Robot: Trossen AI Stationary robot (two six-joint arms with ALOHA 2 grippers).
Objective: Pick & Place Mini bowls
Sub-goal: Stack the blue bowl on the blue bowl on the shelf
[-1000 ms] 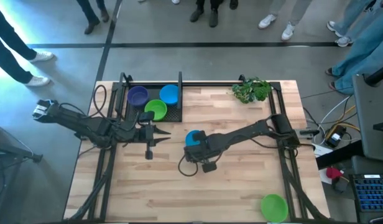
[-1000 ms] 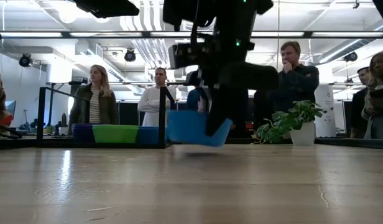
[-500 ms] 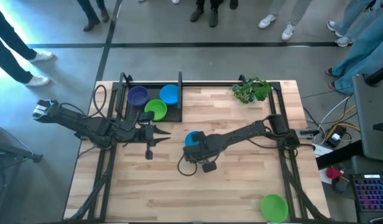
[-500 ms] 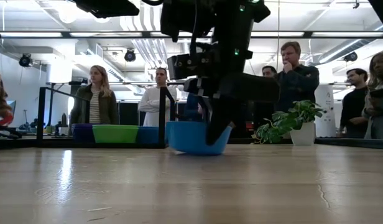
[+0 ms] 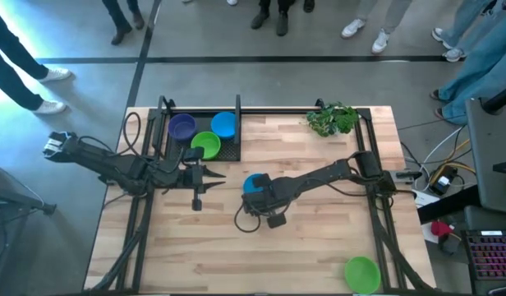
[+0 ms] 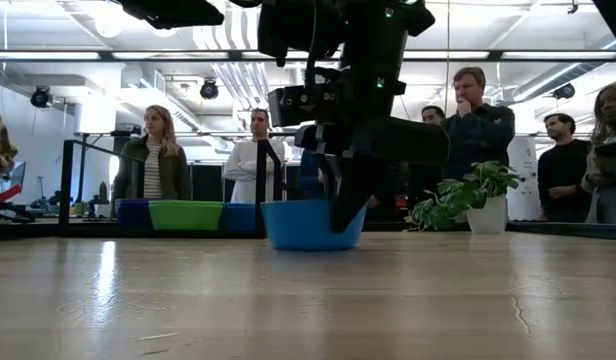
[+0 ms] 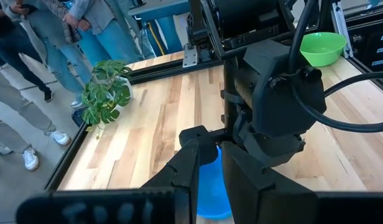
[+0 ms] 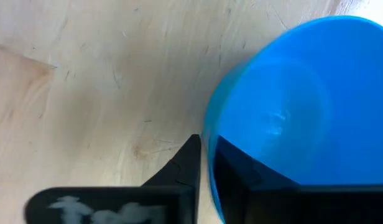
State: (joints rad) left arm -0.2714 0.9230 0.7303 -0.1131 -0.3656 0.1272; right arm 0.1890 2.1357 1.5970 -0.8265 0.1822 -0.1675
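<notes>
A bright blue mini bowl (image 5: 253, 182) (image 6: 310, 224) sits flat on its base at the table's middle. My right gripper (image 5: 262, 191) (image 8: 207, 152) reaches down over the bowl's near-right rim and is starting to open around it. My left gripper (image 5: 213, 174) (image 7: 213, 149) hovers a little to the bowl's left, pointing at it, with a narrow gap between its fingers and nothing held. Purple (image 5: 182, 126), lime green (image 5: 205, 145) and blue (image 5: 223, 124) bowls rest in a dark tray (image 5: 236, 146) at the far left. Another green bowl (image 5: 361, 274) stands at the near right corner. My right gripper is loosening from the blue bowl's rim (image 8: 210, 134), one finger (image 8: 241, 177) inside the bowl and one (image 8: 185, 165) outside the wall. The fingers come from above, slanting down from the right (image 6: 346, 205). The bowl stands upright with its base on the table.
A leafy plant sprig (image 5: 333, 119) (image 6: 458, 200) stands at the far right. A metal frame (image 5: 364, 140) runs along the table's edges. Several people stand beyond the far edge. Bare wood spans the near half between the arms and the green bowl.
My right gripper has come down and is starting to open around the blue bowl's rim. The bowl, first tilted and slightly off the table, has levelled out and now rests flat on its base.
</notes>
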